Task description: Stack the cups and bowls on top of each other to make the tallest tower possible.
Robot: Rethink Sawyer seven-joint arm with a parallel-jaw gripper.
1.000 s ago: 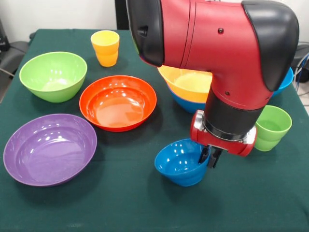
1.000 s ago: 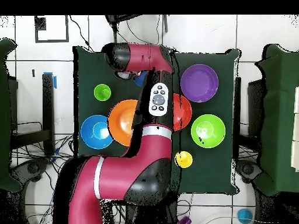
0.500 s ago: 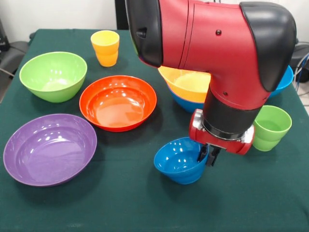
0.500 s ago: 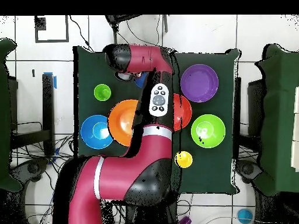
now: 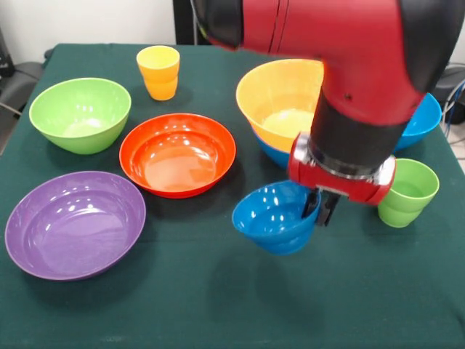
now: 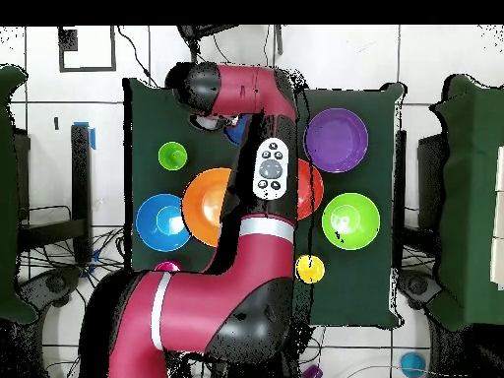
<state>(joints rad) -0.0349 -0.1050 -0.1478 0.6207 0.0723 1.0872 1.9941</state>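
The gripper (image 5: 320, 209), clamped on the small blue bowl's (image 5: 275, 217) rim, has apparently lifted it clear of the table (image 5: 182, 305), ready for stacking.

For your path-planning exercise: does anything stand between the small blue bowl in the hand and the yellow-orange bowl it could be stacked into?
Nothing visible does. The small blue bowl, held by the hand, sits just in front of the yellow-orange bowl, with only bare cloth between.

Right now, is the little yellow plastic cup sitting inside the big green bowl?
No, the little yellow plastic cup stands alone on the table, beside the lime green bowl.
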